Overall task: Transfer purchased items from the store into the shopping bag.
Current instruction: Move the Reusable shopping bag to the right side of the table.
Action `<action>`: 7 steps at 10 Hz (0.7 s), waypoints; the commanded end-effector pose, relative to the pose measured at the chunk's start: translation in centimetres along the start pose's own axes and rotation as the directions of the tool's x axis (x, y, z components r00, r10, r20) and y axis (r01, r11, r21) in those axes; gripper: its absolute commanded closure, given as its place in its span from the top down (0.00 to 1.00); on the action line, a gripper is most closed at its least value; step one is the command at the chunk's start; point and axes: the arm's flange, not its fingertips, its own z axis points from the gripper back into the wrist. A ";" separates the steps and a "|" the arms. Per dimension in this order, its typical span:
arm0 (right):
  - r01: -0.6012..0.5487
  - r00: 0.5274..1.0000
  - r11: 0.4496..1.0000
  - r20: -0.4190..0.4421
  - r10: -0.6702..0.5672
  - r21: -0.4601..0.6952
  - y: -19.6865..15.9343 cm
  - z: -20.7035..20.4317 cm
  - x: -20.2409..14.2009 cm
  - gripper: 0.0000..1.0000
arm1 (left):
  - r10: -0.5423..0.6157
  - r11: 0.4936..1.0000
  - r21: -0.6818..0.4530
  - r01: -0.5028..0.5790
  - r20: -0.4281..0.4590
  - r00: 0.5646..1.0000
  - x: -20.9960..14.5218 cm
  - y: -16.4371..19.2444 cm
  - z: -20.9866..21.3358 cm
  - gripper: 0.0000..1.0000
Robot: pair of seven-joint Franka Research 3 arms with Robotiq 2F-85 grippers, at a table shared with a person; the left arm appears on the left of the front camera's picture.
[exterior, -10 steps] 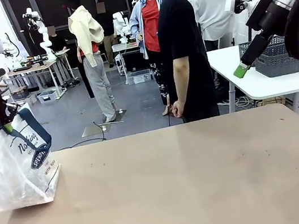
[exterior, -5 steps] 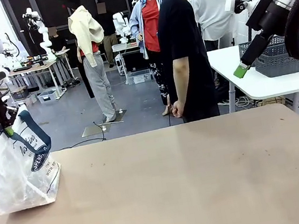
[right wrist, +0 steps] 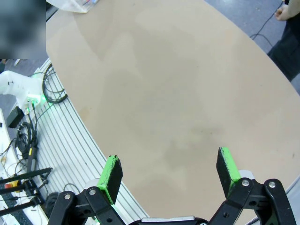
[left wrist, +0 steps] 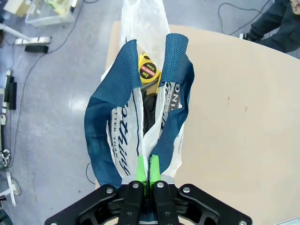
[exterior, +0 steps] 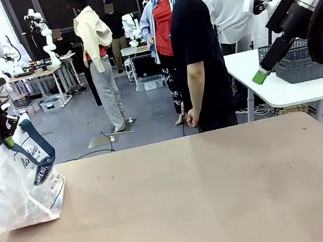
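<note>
Left claw (left wrist: 146,172): fully closed, green pads pinched on the gathered top edge of the shopping bag (exterior: 23,181) between its navy blue handles; seen in the front view at the far left, above the far-left corner of the surface (exterior: 212,199), with the bag hanging from it and its bottom resting on the surface. Right claw (right wrist: 170,172): jaws spread wide, nothing between them, raised high over the bare tan surface at the right side. Shopping bag: translucent whitish plastic, navy script lettering, mouth partly parted. Contents: a yellow-and-black tape measure (left wrist: 149,71) lying inside near the far end of the opening, with a dark item beneath it that cannot be made out. Person (exterior: 197,53): stands at the far side of the surface, in a black shirt, arm hanging down.
</note>
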 end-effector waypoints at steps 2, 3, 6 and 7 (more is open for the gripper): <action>0.008 1.000 1.000 -0.005 -0.008 -0.004 0.2 -0.1 0.0 1.00 | 0.000 1.000 0.000 0.000 0.000 1.000 0.0 0.0 0.0 0.12; 0.008 1.000 1.000 -0.005 -0.008 -0.004 0.2 -0.1 0.0 1.00 | 0.000 1.000 0.004 0.000 0.006 1.000 0.0 -0.1 0.2 0.32; 0.008 1.000 1.000 -0.005 -0.008 -0.004 0.2 -0.1 0.0 1.00 | 0.002 1.000 0.004 -0.003 0.014 1.000 -0.3 -0.3 0.5 0.91; 0.008 1.000 1.000 -0.005 -0.008 -0.004 0.2 -0.1 0.0 1.00 | 0.002 1.000 0.003 -0.002 0.014 1.000 -0.4 -0.3 0.7 1.00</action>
